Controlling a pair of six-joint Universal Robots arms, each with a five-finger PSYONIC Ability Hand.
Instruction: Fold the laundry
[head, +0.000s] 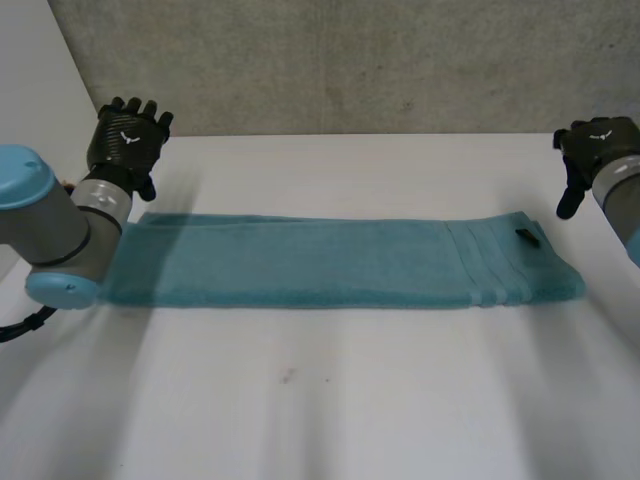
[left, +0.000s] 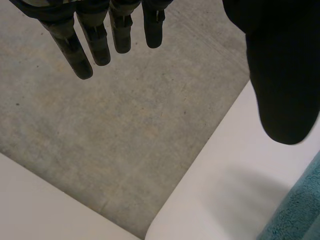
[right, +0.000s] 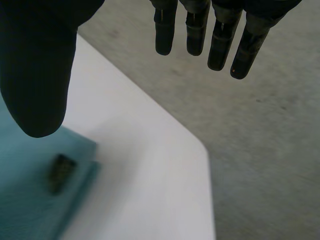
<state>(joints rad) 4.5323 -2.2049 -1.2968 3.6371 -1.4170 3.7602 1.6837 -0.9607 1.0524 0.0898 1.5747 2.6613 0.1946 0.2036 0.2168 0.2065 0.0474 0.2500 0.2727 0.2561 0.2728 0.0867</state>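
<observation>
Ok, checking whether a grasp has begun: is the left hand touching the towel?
Apart. In the left wrist view, bare table lies between the open left hand and the towel.

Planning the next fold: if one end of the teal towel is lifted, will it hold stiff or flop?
Probably floppy: the teal towel is soft terry lying flat in a long folded strip, so a lifted end would likely droop. Its layers may slide apart unless pinched together. Its fuzzy pile should grip the table rather than skid.
</observation>
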